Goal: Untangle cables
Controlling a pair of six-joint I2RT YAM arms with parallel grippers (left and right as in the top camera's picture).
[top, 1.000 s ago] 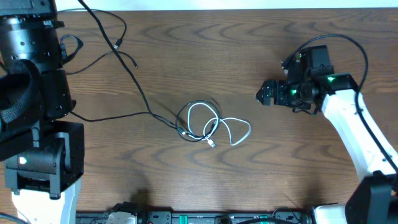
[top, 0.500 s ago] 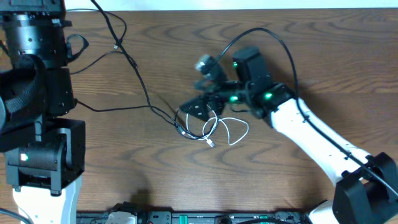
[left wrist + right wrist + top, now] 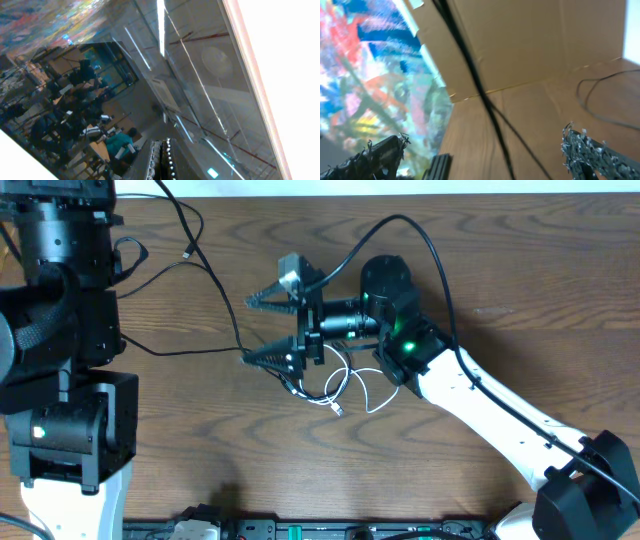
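Since half a second ago the right arm has swung its right pincer (image 3: pixel 248 330) further across the bench (image 3: pixel 520 250), and the fingers are now spread wide apart. The tangle (image 3: pixel 310 385) of black and white loops lies just behind the fingertips, under the wrist, with the white cable (image 3: pixel 385 392) trailing back beside the forearm. The long black cable (image 3: pixel 228 315) runs out ahead of the pincer and, from above, passes just beyond the fingertips. The right wrist view agrees: a dark cord crosses in front of the gap between its fingers (image 3: pixel 375 157). How high the pincer sits above the bench cannot be judged.

The left pincer is shut.

The likely risk is closing on that single black run instead of a loop. Pulling it away from the knot would probably cinch the tangle tighter. It might also drag the whole bundle along the bench.
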